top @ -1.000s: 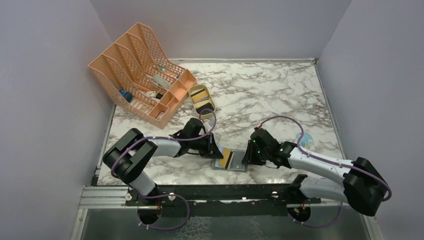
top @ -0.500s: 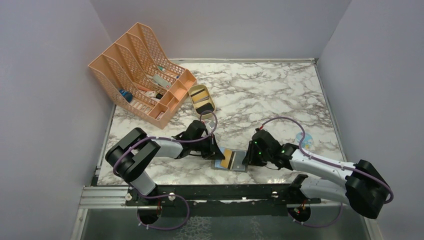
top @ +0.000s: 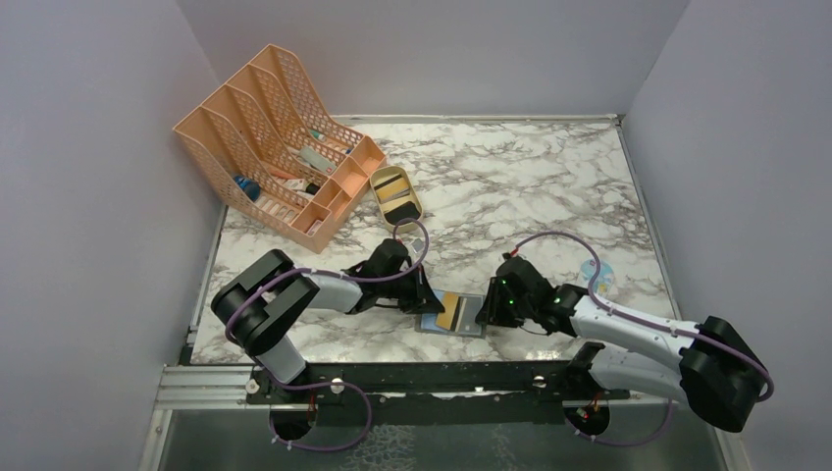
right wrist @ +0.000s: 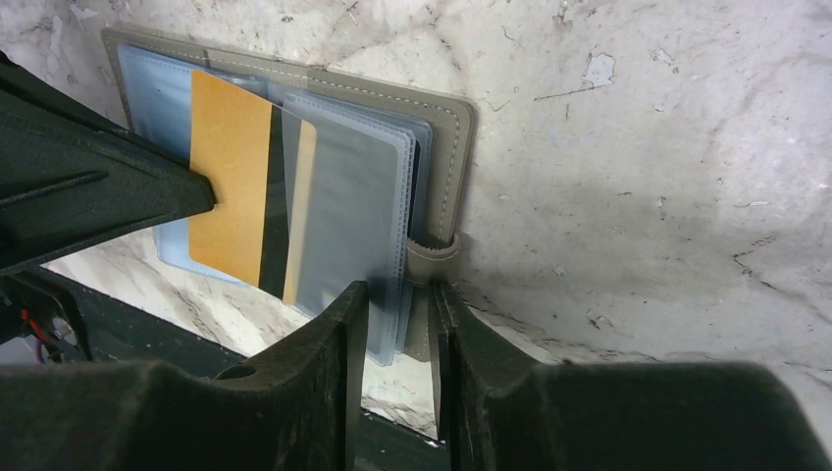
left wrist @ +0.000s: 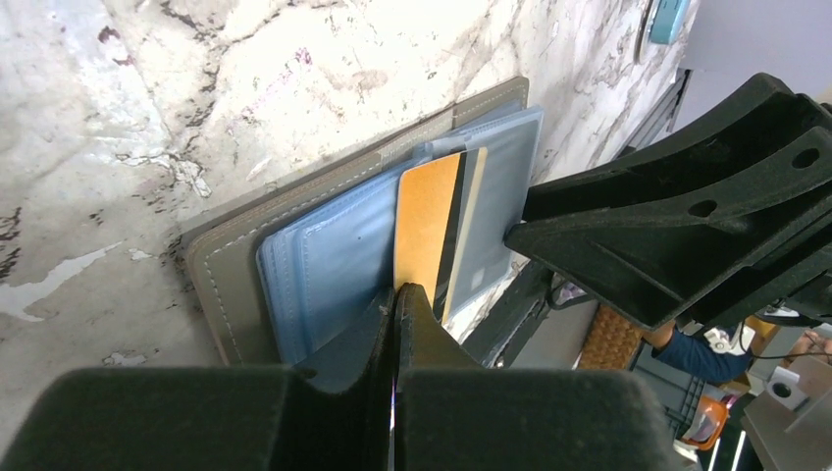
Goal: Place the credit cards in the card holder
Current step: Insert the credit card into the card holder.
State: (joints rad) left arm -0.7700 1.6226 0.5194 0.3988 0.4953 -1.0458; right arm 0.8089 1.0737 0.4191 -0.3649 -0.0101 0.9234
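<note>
Here, your right wrist view shows the right gripper's jaws around the open card holder's [right wrist: 446,147] edge. Just beyond those jaws, an orange credit card [right wrist: 228,186] sits half inside a clear sleeve [right wrist: 343,196], with the left gripper's [left wrist: 395,292] tips pressed together at its outer edge.

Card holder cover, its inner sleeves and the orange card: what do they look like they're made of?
Card holder cover: grey leather or faux leather, matte, with light stitching along the edge. Inner sleeves: thin clear plastic, slightly glossy; the card's dark stripe shows through one. Card: probably stiff plastic, smooth orange face, flat and unbent.
</note>
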